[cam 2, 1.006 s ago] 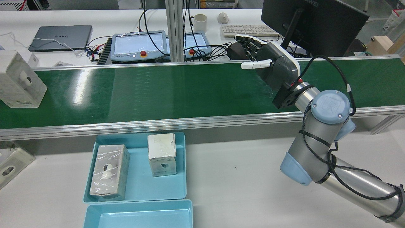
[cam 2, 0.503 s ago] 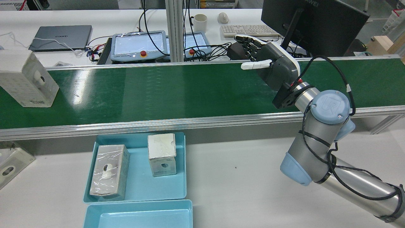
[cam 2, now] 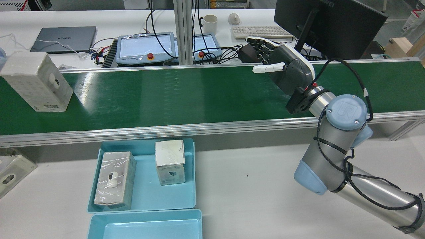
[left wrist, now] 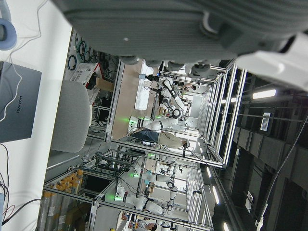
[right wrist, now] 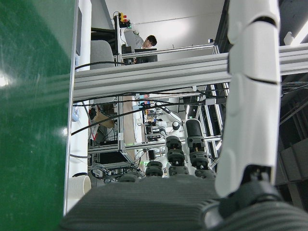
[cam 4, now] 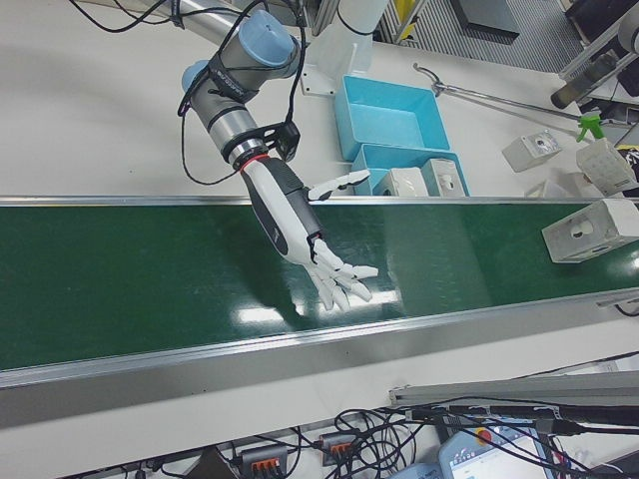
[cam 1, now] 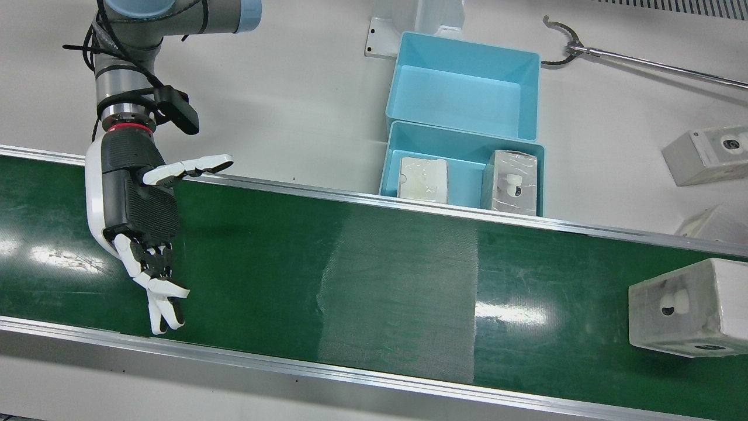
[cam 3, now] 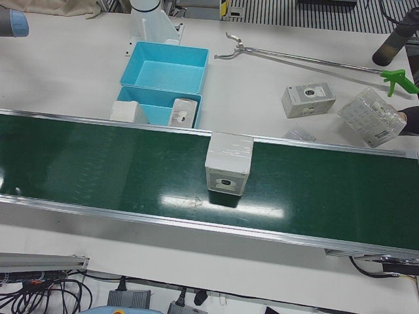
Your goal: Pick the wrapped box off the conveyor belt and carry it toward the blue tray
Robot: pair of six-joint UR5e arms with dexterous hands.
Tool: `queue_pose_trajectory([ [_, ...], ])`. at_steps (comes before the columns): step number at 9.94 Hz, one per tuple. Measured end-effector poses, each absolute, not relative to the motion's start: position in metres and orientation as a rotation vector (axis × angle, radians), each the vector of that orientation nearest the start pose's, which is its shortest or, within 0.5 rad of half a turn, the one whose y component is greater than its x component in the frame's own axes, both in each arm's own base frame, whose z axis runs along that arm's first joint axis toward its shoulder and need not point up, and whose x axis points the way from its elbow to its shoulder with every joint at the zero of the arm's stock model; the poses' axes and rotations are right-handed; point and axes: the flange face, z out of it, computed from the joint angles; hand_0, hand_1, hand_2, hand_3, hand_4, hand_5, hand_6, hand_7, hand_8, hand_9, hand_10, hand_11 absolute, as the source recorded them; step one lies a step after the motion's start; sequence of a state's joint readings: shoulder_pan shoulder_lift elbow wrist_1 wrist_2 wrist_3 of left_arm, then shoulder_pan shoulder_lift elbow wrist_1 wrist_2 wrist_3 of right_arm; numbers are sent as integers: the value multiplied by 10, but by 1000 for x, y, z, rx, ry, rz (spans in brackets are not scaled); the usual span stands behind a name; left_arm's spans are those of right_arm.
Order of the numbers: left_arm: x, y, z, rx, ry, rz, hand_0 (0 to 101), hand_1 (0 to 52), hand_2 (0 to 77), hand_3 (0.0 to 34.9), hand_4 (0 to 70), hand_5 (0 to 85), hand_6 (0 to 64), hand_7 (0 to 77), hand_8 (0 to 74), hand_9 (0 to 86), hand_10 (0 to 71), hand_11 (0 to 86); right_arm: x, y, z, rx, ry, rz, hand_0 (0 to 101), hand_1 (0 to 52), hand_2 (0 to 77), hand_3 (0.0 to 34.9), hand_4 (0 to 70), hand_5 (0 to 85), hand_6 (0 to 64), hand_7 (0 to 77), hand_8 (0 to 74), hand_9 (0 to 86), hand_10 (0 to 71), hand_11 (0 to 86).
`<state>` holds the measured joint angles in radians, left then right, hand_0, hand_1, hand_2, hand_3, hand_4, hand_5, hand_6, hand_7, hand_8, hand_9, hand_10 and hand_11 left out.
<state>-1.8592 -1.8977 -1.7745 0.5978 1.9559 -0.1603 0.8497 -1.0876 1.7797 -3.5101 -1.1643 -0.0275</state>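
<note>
The wrapped box [cam 2: 36, 81] stands on the green conveyor belt [cam 2: 186, 96] at the far left of the rear view. It also shows in the front view [cam 1: 689, 307] and the left-front view [cam 3: 228, 161]. My right hand [cam 2: 285, 71] is open and empty above the belt far from the wrapped box, fingers spread, as the front view [cam 1: 137, 216] and right-front view [cam 4: 295, 225] show. The blue tray [cam 2: 146, 186] sits on the table before the belt and holds two wrapped boxes [cam 2: 114, 181] [cam 2: 170, 166]. My left hand [left wrist: 192, 29] shows only as a palm edge in its own view.
A second, empty blue tray [cam 2: 146, 225] adjoins the first. Loose wrapped boxes lie on the table [cam 2: 10, 172] [cam 1: 704, 155]. A long grabber tool [cam 1: 643, 58] lies beyond the trays. A monitor [cam 2: 325, 23] and teach pendants [cam 2: 146, 48] stand behind the belt.
The wrapped box has ridden the belt to the right in the rear view. My right hand has stayed in place, open.
</note>
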Motion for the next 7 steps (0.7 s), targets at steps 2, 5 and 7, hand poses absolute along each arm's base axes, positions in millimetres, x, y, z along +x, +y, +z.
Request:
queue_pose_trajectory([
  [2,-251,-510,472,-310,2174,-2335,0,0,5,0,0,11,5,5,5,0,5,5,-276,-579,354,514,2568,-1932,478,164,109,0,120,240,38,44,16,49,0,11],
  [5,-251,-510,472,-310,2174,-2335,0,0,11,0,0,11,5,5,5,0,5,5,-280,-580,361,502,2568,-1957,479,153,114,0,104,240,38,44,16,49,0,5],
  [7,-251,-510,472,-310,2174,-2335,0,0,11,0,0,11,5,5,5,5,5,5,-284,-580,365,501,2566,-1971,479,153,120,0,104,240,49,44,16,60,0,5],
])
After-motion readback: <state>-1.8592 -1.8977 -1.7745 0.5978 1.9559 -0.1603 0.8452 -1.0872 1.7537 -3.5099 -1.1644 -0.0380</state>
